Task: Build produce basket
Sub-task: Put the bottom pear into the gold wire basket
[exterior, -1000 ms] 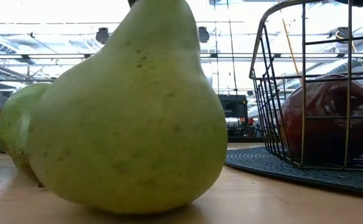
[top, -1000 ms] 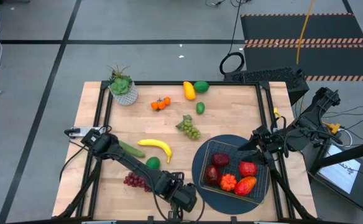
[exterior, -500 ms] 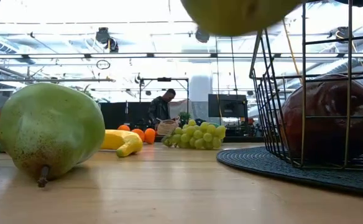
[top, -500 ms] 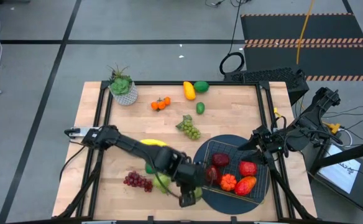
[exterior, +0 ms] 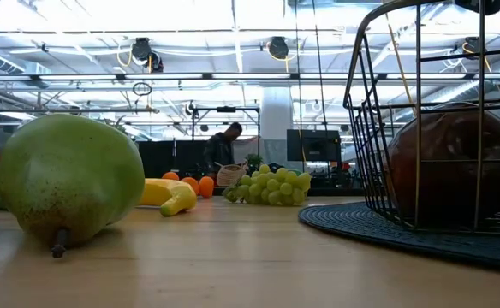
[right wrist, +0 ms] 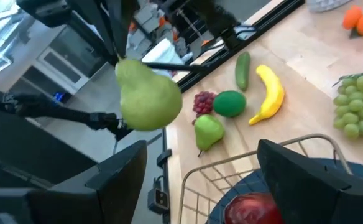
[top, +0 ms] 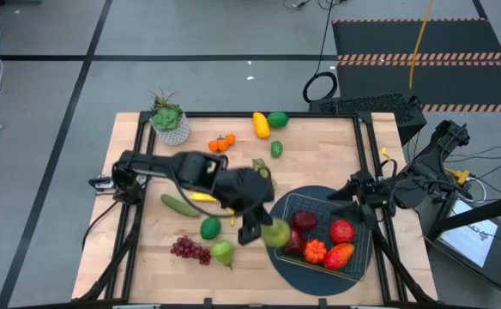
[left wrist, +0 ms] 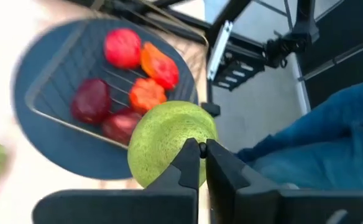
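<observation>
A green pear [top: 275, 233] hangs over the left rim of the dark wire basket [top: 364, 230], with my left gripper [top: 256, 227] shut on it. The right wrist view shows this pear [right wrist: 147, 93] in the air. Inside the basket [left wrist: 45, 109] lie red apples [left wrist: 123, 47] and orange pieces [left wrist: 147, 93]. The basket rests on a round blue mat [top: 278, 215]. A second pear [exterior: 70, 184] lies on its side on the table. My right gripper [top: 353, 190] stands open at the basket's far right corner, holding nothing. My left gripper pinches the pear's narrow top end [left wrist: 192, 147] between its two fingertips [left wrist: 188, 163]. The fingers slant down at it from the table's left. The pear hangs below them, wide end down [right wrist: 150, 115], lifted clear of table and basket.
On the table lie a banana [top: 201, 196], a cucumber [top: 178, 205], a lime [top: 210, 228], purple grapes [top: 189, 250], green grapes [top: 262, 178], oranges [top: 221, 142] and more fruit [top: 268, 123] at the far edge. A potted plant [top: 170, 121] stands far left.
My left gripper has risen from the table's near edge and swung toward the far right, to the basket's left rim, staying shut. The pear has been lifted clear of the table and has left the low view. The right arm kept still.
</observation>
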You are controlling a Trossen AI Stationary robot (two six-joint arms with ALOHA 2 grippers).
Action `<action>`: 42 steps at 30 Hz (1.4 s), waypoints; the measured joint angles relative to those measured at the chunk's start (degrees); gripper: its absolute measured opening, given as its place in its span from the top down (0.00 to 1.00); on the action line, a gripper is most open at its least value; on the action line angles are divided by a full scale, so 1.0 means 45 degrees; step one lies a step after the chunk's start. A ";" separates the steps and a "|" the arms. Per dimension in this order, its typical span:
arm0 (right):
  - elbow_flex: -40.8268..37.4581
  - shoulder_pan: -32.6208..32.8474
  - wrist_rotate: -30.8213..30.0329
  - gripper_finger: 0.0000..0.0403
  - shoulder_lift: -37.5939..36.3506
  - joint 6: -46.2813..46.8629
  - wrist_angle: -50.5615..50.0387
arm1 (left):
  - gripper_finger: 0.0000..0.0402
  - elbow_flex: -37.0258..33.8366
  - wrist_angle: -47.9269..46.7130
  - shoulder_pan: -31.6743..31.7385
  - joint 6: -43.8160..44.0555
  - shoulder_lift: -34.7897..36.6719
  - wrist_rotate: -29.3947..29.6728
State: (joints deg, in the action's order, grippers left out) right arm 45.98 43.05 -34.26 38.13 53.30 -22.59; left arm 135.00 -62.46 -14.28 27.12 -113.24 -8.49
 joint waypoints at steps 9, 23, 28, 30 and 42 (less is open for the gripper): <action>0.0000 0.0000 -0.0136 0.26 0.0000 0.1005 0.0004 | 0.98 0.0000 0.0045 0.1358 -0.1466 0.0389 -0.0351; 0.0000 0.0000 -0.0034 0.56 -0.0014 0.0223 0.0320 | 0.97 -0.0005 0.2168 0.2415 -0.5067 0.0362 -0.0293; 0.0000 0.0000 -0.0051 0.78 -0.0348 -0.0058 0.0407 | 0.98 -0.0005 0.2277 0.2535 -0.5436 0.0348 0.0272; 0.0000 0.0000 -0.0068 0.86 -0.0556 -0.0216 0.0643 | 0.98 -0.0005 0.2374 0.2569 -0.5436 0.0267 0.0331; 0.0212 0.0000 -0.1771 1.00 -0.1211 -0.3372 0.1661 | 0.97 -0.0015 0.3834 0.2588 -0.5566 -0.1373 0.0801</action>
State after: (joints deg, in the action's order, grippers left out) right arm 46.93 43.05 -42.23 32.68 38.12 -15.12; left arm 134.93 -45.20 -2.63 2.07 -119.42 -4.89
